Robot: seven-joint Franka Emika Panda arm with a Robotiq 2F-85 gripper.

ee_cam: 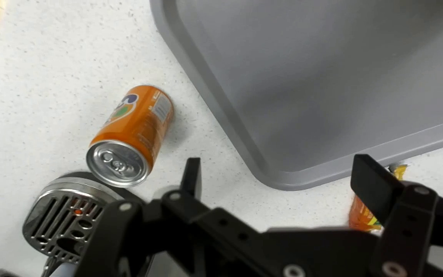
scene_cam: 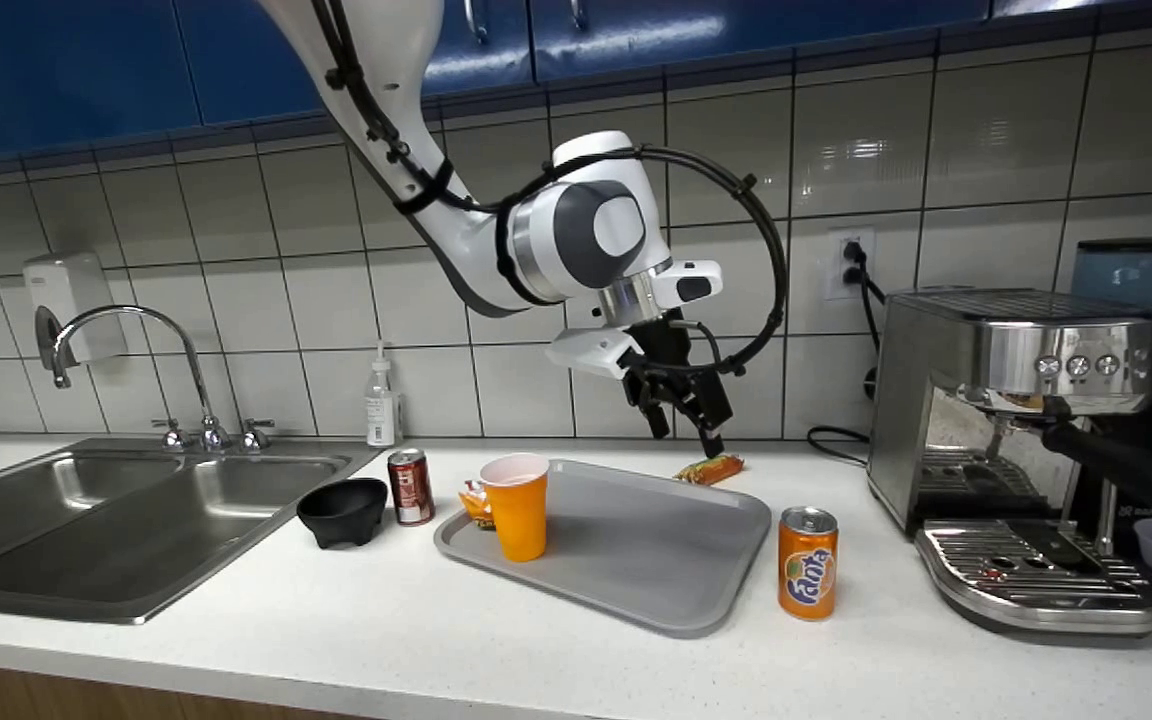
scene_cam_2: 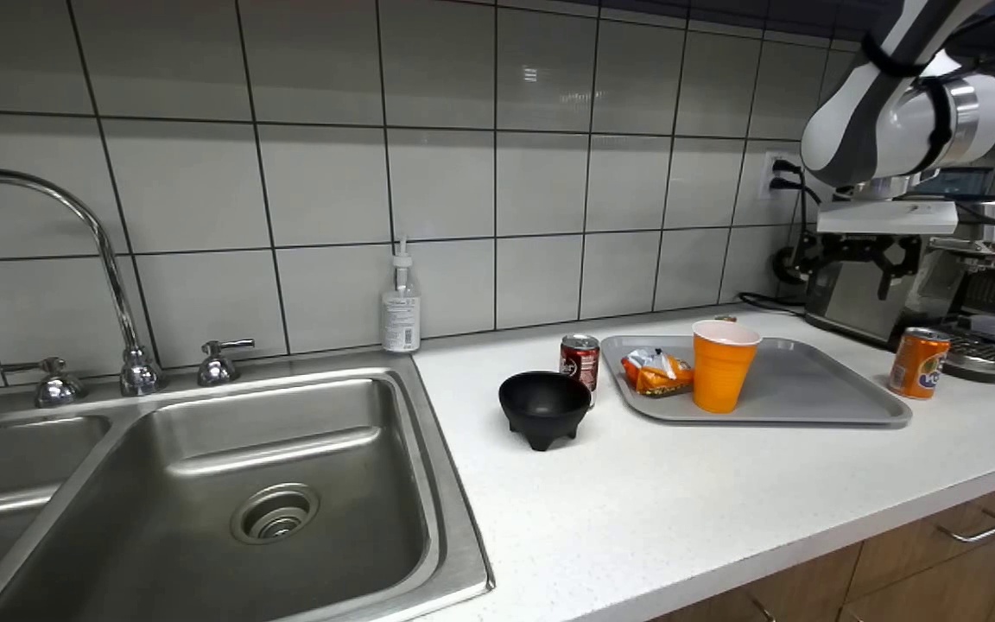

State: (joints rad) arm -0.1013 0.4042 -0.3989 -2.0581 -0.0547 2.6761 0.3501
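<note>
My gripper (scene_cam: 685, 437) hangs open above the counter near the back corner of the grey tray (ee_cam: 321, 96), with nothing between its fingers. Closest to it is a shiny orange-red packet (ee_cam: 362, 215), partly covered by one finger in the wrist view and lying behind the tray in an exterior view (scene_cam: 711, 470). An orange Fanta can (scene_cam: 808, 565) stands upright beside the tray. On the tray are an orange cup (scene_cam: 519, 510) and a crumpled orange snack bag (scene_cam_2: 655, 373). Left of the tray, a dark red can (scene_cam: 410, 488) and a black footed bowl (scene_cam: 343, 510) rest on the counter.
A steel coffee machine (scene_cam: 1016, 350) stands right of the Fanta can. The double sink (scene_cam_2: 290, 484) with its tall tap (scene_cam: 186, 350) takes up the left side. A clear pump bottle (scene_cam_2: 401, 311) stands by the tiled wall. Blue cabinets (scene_cam: 756, 30) hang overhead.
</note>
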